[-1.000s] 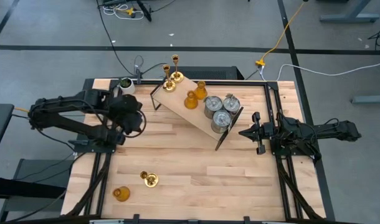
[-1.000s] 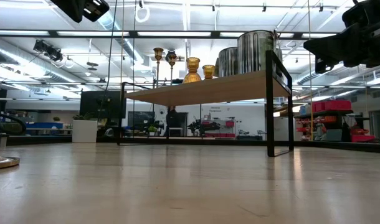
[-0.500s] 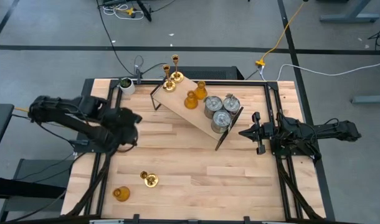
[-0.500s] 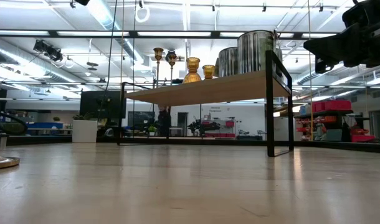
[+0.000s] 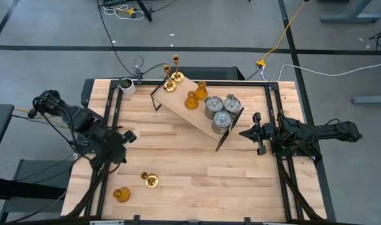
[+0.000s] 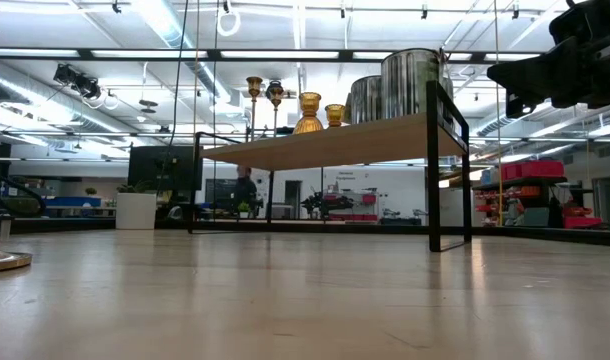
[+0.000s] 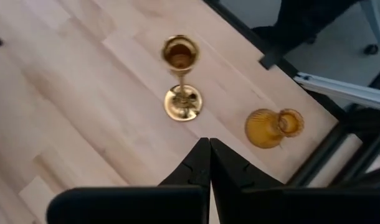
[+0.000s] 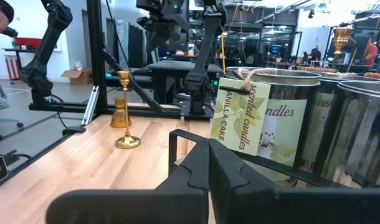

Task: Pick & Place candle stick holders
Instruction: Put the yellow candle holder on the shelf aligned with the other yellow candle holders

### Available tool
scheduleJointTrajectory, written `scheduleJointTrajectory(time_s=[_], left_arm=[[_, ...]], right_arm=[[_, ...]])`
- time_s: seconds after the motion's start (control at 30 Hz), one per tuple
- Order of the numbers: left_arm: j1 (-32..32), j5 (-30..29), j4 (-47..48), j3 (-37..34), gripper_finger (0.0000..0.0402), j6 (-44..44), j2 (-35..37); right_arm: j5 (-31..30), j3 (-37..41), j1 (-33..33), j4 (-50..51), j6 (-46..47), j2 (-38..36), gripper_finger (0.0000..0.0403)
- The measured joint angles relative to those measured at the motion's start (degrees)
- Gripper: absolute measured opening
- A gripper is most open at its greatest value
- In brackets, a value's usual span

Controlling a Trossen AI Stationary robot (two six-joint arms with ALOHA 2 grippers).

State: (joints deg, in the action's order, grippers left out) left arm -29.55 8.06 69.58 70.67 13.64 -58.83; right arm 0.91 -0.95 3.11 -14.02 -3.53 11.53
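Wood-plank bench (image 5: 197, 162): black-framed shelf (image 5: 184, 103) carries two slim brass sticks (image 5: 173, 75), two ribbed amber glass holders (image 5: 195, 95) and three steel cylinders (image 5: 220, 111). Well clear of the shelf, near the bench's front-left edge, stand one brass stick (image 7: 180, 81) and one amber holder (image 7: 271, 126) on open planks. Left gripper (image 7: 209, 149) hangs behind them, fingers pressed together, empty; right gripper (image 8: 209, 152) waits beside the shelf's cylinder end, closed, empty.

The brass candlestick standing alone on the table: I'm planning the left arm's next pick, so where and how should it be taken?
Probably by the slim stem, from above. The brass candlestick stands upright on its round base, cup on top, so the stem is the narrow part fingers can close around. The amber glass holder stands apart beside it, so there is room. The left gripper hangs over the table near it, fingers together; it must open first.
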Motion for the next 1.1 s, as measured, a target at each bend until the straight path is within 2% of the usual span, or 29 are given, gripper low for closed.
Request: scheduleJointTrajectory(time_s=[0.27,0.6,1.1], left_arm=[[-6.2,-0.5,0.0,0.0,0.0018,-5.5,-0.4],[-10.7,-1.2,-0.3,0.0,0.0012,-5.6,-2.0],[-20.0,-2.8,-3.7,0.0,0.0034,-5.5,-5.8]], right_arm=[[0.0,0.0,0.0,0.0,0.0,0.0,0.0003],[0.0,0.0,0.0,0.0,0.0,0.0,0.0003],[0.0,0.0,0.0,0.0,0.0,0.0,0.0003]])
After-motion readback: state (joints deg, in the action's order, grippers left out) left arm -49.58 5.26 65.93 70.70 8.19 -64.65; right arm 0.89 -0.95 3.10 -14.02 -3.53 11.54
